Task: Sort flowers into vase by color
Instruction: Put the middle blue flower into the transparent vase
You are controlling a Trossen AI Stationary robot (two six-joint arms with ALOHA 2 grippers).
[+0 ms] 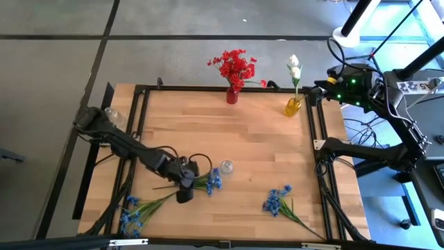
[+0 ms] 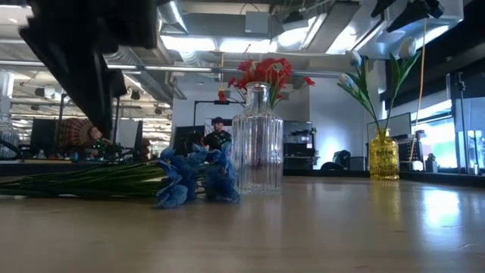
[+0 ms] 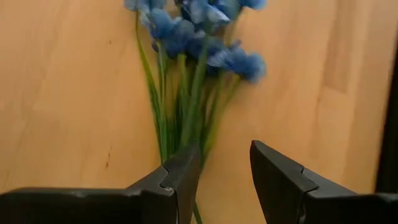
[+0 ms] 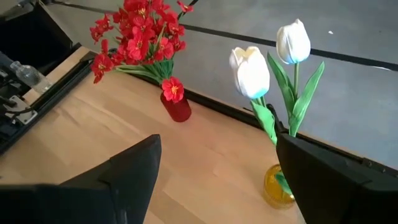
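Observation:
My left gripper (image 1: 185, 193) (image 3: 224, 152) is open and points down over the green stems (image 3: 180, 124) of a blue flower bunch (image 1: 210, 182) (image 2: 193, 176) that lies flat on the table. One finger (image 3: 180, 171) stands above the stems and the other is over bare wood beside them. A clear glass vase (image 1: 226, 167) (image 2: 258, 140) stands upright just beyond the blooms. Two more blue bunches (image 1: 277, 201) (image 1: 129, 215) lie near the near edge. Red flowers stand in a red vase (image 1: 232, 95) (image 4: 176, 107), and white tulips stand in a yellow vase (image 1: 293, 106) (image 4: 277, 186). My right gripper (image 1: 318, 92) (image 4: 217, 143) is open beside the yellow vase, at the far right corner. My left gripper comes at the blue bunch's stems (image 3: 177, 134) from above, below the blooms. One finger covers them. I cannot tell whether it touches them. The bunch lies on the table.
A black frame (image 1: 208, 88) runs round the wooden tabletop. A small clear bottle (image 1: 114, 114) sits at the left edge, near the left arm's base. Bare wood lies between the far vases and the glass vase. People and desks show in the room behind.

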